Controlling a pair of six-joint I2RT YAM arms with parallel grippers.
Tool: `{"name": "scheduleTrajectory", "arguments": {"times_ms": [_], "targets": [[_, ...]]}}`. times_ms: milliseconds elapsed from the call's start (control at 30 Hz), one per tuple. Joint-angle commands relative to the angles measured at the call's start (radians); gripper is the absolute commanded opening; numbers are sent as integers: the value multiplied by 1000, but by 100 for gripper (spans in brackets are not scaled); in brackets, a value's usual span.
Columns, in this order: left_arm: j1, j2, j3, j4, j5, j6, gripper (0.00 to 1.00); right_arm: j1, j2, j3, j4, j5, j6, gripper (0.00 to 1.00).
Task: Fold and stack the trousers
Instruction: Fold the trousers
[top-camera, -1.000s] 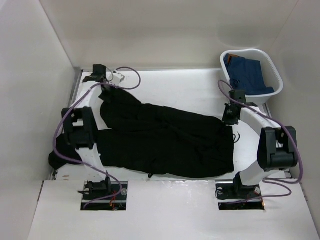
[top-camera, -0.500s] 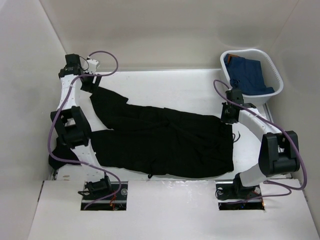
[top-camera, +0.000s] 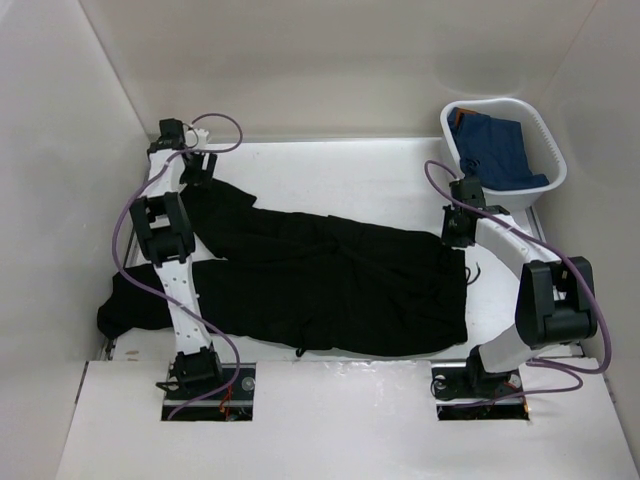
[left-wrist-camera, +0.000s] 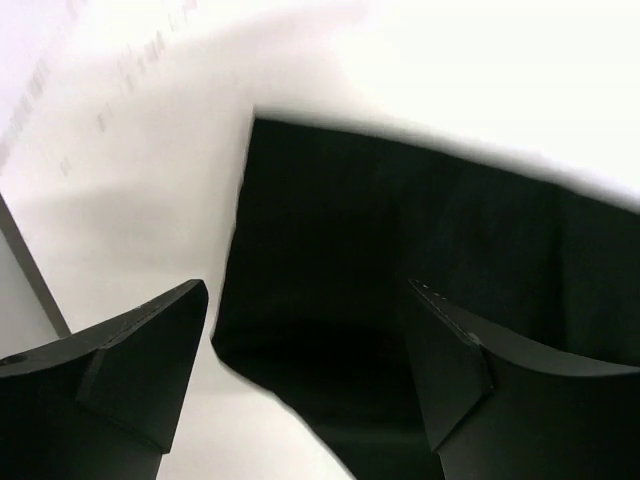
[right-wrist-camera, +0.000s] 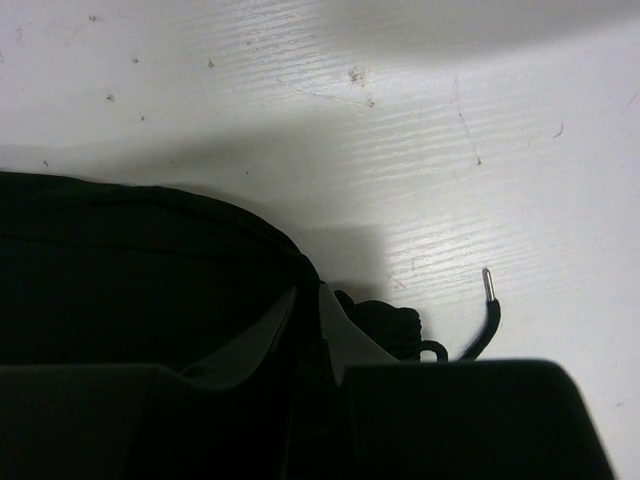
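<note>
The trousers (top-camera: 330, 280) lie flat. Our left gripper (left-wrist-camera: 305, 300) gapes over the far-left leg; our right gripper (right-wrist-camera: 308, 290) pinches the waist.

The trousers (top-camera: 330, 280) are plain black, without pattern, on the white table (top-camera: 350, 170). At the far right corner, a white basket (top-camera: 548, 140) holds a blue garment (top-camera: 495, 150). The left arm (top-camera: 183, 300) and right arm (top-camera: 510, 240) are white with black joints, trailing purple cables (top-camera: 225, 125).

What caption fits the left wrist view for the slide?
Left gripper, jaws open, hovers over a leg end of the black trousers on the white table.
</note>
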Motion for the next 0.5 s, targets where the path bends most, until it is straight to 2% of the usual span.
{"name": "scheduleTrajectory", "arguments": {"times_ms": [0, 67, 200, 233, 267, 300, 333, 367, 400, 433, 467], "targets": [[-23, 81, 143, 38, -140, -45, 76, 8, -13, 18, 37, 28, -10, 17], [-13, 106, 161, 62, -159, -68, 76, 8, -18, 18, 33, 30, -10, 17], [6, 163, 213, 64, -78, -84, 76, 8, -24, 22, 22, 31, -11, 18], [4, 184, 221, -1, -19, -38, 74, 8, -24, 25, 16, 31, -11, 22], [-6, 197, 221, -63, 5, 0, 70, 5, -25, 31, 10, 34, -11, 32], [-25, 207, 218, -132, 19, 48, 63, 0, -28, 38, 7, 38, -11, 47], [-52, 215, 218, -183, 1, 109, 49, -2, -31, 45, 4, 45, -14, 61], [-63, 215, 214, -186, -22, 119, 38, -2, -32, 48, 4, 48, -16, 67], [-75, 207, 195, -182, -61, 132, 14, -2, -27, 67, -4, 53, -26, 77], [-78, 195, 171, -153, -93, 137, 6, 1, -18, 79, -13, 53, -33, 79], [-78, 180, 152, -124, -105, 137, 2, 3, -6, 91, -25, 56, -36, 81]]}}
